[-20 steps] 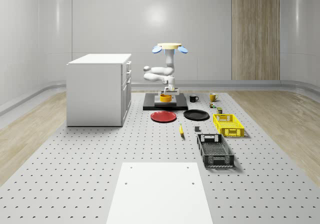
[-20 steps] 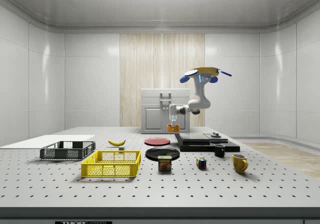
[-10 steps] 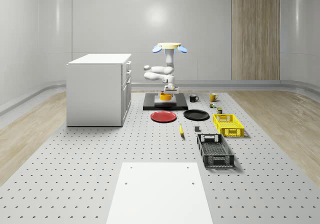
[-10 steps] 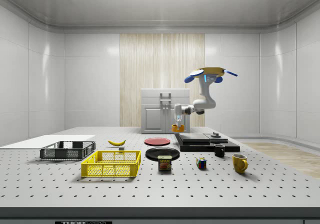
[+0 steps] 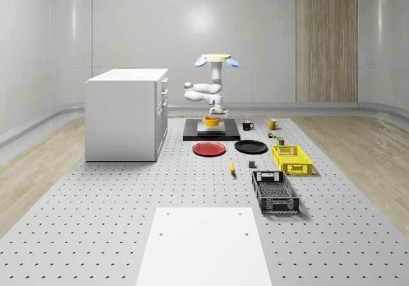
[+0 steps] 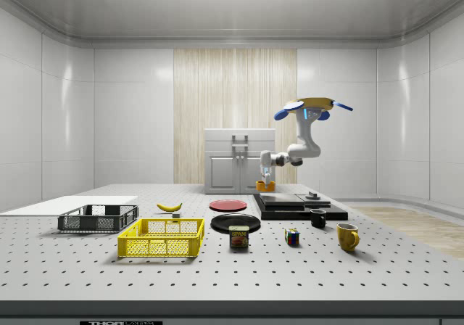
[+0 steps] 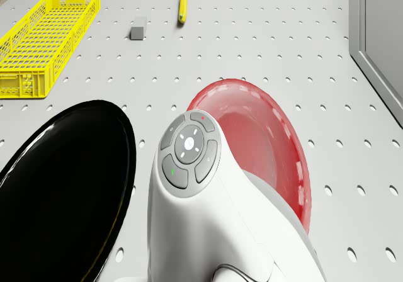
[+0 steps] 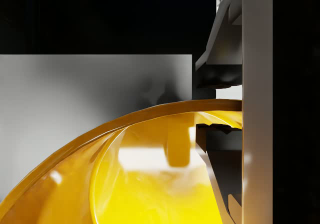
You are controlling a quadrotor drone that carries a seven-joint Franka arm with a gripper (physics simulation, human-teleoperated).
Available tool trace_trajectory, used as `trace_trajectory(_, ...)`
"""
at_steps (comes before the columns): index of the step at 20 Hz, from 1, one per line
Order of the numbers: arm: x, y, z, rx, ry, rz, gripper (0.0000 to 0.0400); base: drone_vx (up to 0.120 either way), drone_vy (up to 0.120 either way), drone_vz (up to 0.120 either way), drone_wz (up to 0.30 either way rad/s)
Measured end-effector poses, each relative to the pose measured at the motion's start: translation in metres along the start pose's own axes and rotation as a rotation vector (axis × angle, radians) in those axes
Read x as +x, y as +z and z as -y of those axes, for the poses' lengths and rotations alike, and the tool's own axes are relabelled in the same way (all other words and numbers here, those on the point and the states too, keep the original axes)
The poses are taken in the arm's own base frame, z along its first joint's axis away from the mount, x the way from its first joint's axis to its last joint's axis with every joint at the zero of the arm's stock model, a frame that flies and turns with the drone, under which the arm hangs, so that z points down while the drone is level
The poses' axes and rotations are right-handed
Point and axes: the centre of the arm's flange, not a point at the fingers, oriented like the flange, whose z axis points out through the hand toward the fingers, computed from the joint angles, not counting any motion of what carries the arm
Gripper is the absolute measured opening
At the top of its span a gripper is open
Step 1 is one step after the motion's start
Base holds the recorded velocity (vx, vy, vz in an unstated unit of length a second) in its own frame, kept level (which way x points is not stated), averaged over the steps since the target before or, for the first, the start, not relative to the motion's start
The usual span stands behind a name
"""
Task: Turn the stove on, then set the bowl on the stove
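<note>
My gripper is shut on the rim of the yellow bowl; one finger runs down beside the rim. In the whole-scene view the gripper holds the bowl just over the grey plate of the black stove. From the side, the bowl hangs at the left end of the stove, a little above its top, under the gripper. The drone hovers over the stove. A knob stands on the stove's top.
A white cabinet stands to the whole-scene view's left of the stove. In front lie a red plate, a black plate, a banana, a yellow crate and a black crate. Two mugs stand beside the stove.
Drone, arm and bowl have moved to the side view's right, bringing the bowl from beside the stove's edge to over its plate. The grip on the bowl is unchanged.
</note>
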Motion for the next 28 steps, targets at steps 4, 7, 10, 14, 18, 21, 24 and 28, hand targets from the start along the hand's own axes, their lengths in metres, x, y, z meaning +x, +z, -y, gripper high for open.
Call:
trace_trajectory(4,0.000,0.000,0.000,0.000,0.000,0.000,0.0102,-0.120,0.000,0.000,0.000)
trace_trajectory(7,0.000,0.000,0.000,0.000,0.000,0.000,0.0102,-0.120,0.000,0.000,0.000)
trace_trajectory(10,0.000,0.000,0.000,0.000,0.000,0.000,0.0102,-0.120,0.000,0.000,0.000)
trace_trajectory(14,0.000,0.000,0.000,0.000,0.000,0.000,0.0102,-0.110,0.000,0.000,0.000)
trace_trajectory(18,0.000,0.007,0.000,0.000,-0.001,0.000,0.0102,0.000,0.000,0.000,0.000)
trace_trajectory(21,0.000,0.016,0.000,0.000,-0.004,0.000,0.0102,0.000,0.000,0.000,0.000)
trace_trajectory(24,0.000,0.026,0.000,0.000,-0.005,0.000,0.0102,0.000,0.000,0.000,0.000)
trace_trajectory(28,0.000,0.039,0.000,0.000,-0.006,0.000,0.0102,0.000,0.000,0.000,0.000)
